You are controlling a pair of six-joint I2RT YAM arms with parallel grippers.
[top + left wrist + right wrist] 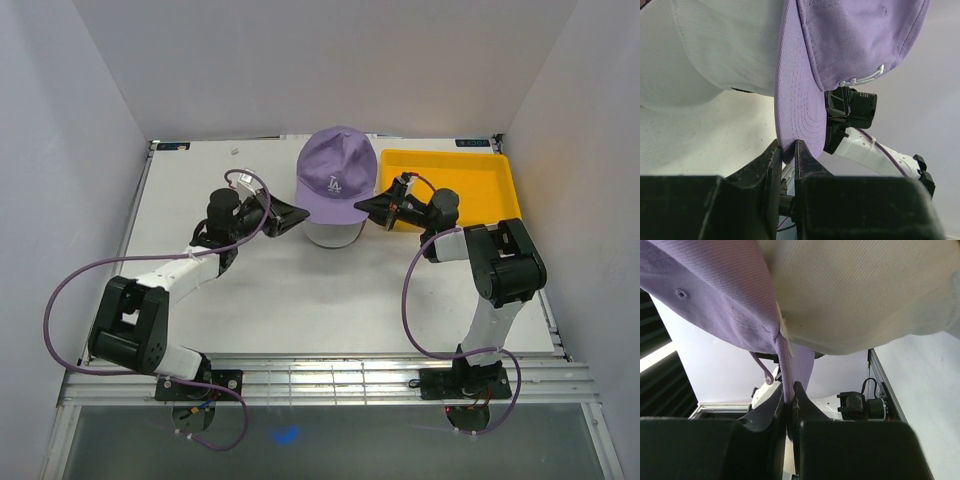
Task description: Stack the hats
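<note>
A: From above, we see the purple cap (335, 170) sitting over the white cap (330, 236) at the back middle of the table (300, 300), just beside the yellow tray (480, 172). The left gripper (290, 215) and right gripper (372, 208) meet it from either side.

B: Whether anything lies under the white one, we cannot tell.

A: In the left wrist view, our fingers (774, 159) are clamped together on the edge of the purple brim (797, 110), which stands almost on edge. The white crown bulges just beside it.

B: That is a thin bite. We judge that a sideways tug could slide the brim out.

A: In the right wrist view, the fingers (801, 399) are pinched shut on the edge of the purple brim (785, 365), seen edge-on, with white fabric pressed close above.

B: The risks we see: if the two arms pull unevenly, the soft crown could twist and land crooked. If one side lets go first, the cap could tip off the white one. Fingers caught on the brim could also drag the pile on withdrawal.
</note>
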